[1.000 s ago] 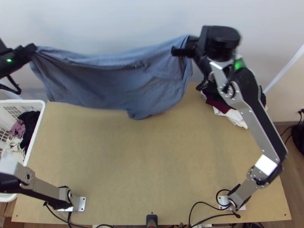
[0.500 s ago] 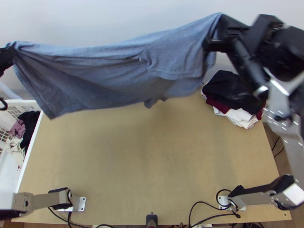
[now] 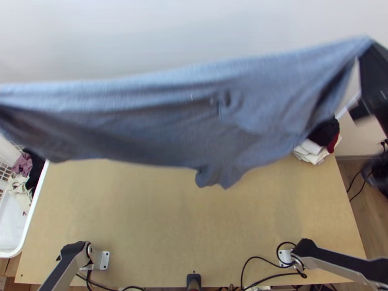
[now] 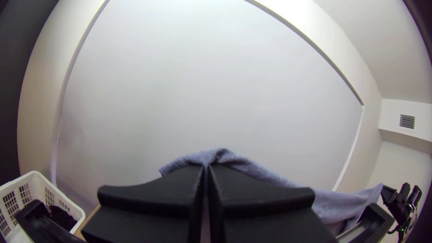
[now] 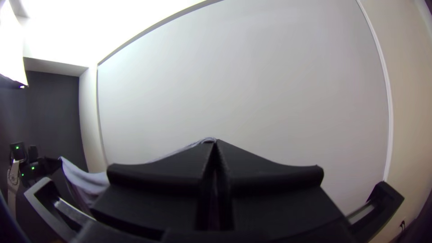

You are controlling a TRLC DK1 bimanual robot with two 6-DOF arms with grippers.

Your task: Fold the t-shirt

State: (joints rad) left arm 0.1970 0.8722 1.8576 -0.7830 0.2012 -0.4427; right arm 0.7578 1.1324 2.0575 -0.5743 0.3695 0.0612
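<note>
T-shirt of blue-grey cloth (image 3: 160, 126) hangs stretched between black left gripper (image 4: 206, 167) and black right gripper (image 3: 372, 63), both pinched on its upper edge, light wooden counter (image 3: 145, 213) below them.

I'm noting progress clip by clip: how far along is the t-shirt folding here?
Done: the blue-grey t-shirt is off the table. In hand: the left gripper and right gripper hold it stretched between them, its lower part hanging. Left: laying it down and, it seems, all the folding, as no finished fold is visible.
</note>
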